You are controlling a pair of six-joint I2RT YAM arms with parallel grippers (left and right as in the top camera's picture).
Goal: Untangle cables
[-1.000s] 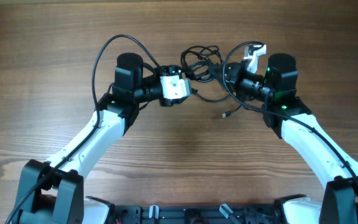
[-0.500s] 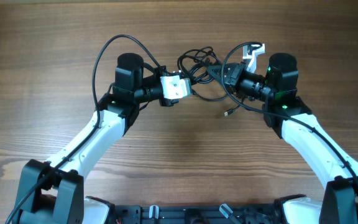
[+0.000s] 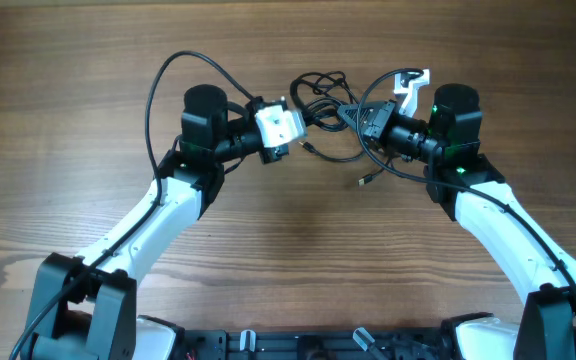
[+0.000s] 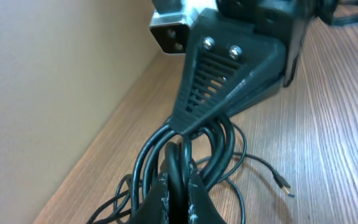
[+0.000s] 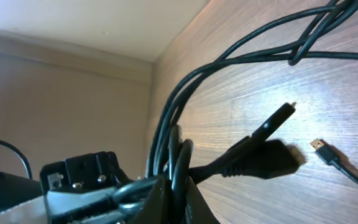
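Black cables in a knotted bundle, centred toward the far edge of the wood worktop, strung between both arms. Bundle's left side: left pincer clamped on several strands, tips pressed tight on cord in the wrist view. Bundle's right side: right pincer likewise clamped on strands. One loose strand trails toward the near edge, and its plug lies flat on the wood, apart from both pincers.
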